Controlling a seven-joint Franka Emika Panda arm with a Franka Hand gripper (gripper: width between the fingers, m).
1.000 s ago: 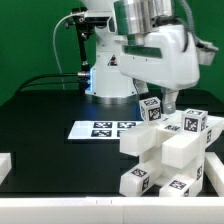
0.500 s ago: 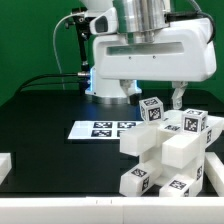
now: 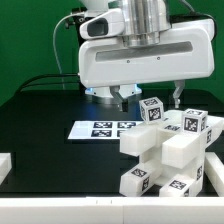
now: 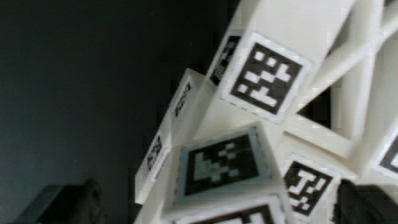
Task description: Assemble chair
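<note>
The chair (image 3: pixel 165 150) looks largely built to me: a blocky white stack of tagged parts on the black counter (image 3: pixel 50 150), at the exterior view's right, beside the marker board (image 3: pixel 100 129). My fingers (image 3: pixel 148 97) hang spread and empty above it. Only the wrist view shows the tagged blocks close up (image 4: pixel 249 120).

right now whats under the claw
The open claw hangs above the chair, just over its tagged top block. The marker board lies beside it. The chair's far side is hidden.
</note>
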